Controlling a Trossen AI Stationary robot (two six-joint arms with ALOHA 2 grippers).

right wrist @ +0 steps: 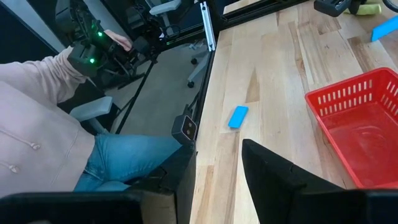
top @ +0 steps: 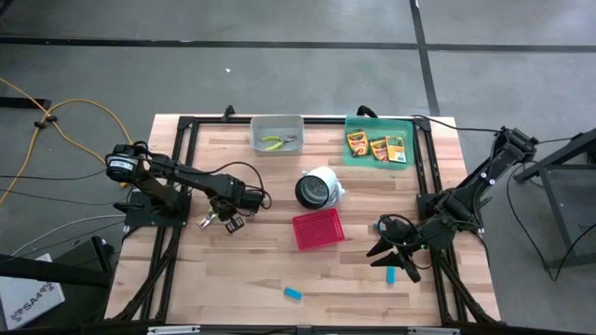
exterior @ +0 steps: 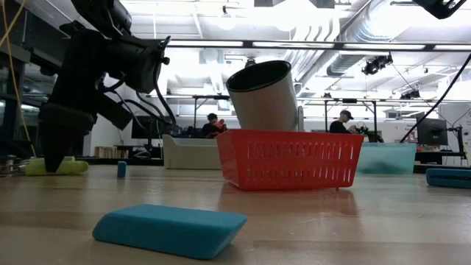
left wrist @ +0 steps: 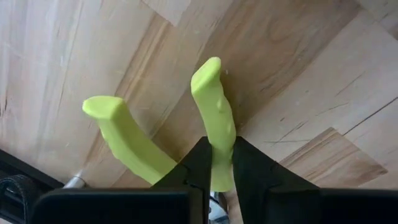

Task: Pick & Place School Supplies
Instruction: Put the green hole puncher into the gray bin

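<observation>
Left gripper [left wrist: 217,177] has pinched one handle of the yellow-green plastic plier tool [left wrist: 214,124], still on the wood table [left wrist: 298,74] between its fingers. Other plier tool [top: 276,142] binned, crayon boxes [top: 376,147] trayed. Blue blocks [top: 292,294] remain; right gripper [right wrist: 217,165] half open, empty

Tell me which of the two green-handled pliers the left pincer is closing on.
The pliers on the bare wood, one handle between the left pincer fingers. The other pliers lie untouched in the grey bin.

Grey floor [top: 279,74] crossed by dark seams, bright ceiling lights [exterior: 221,15] overhead, two people [exterior: 213,125] seated at far workbenches.
</observation>
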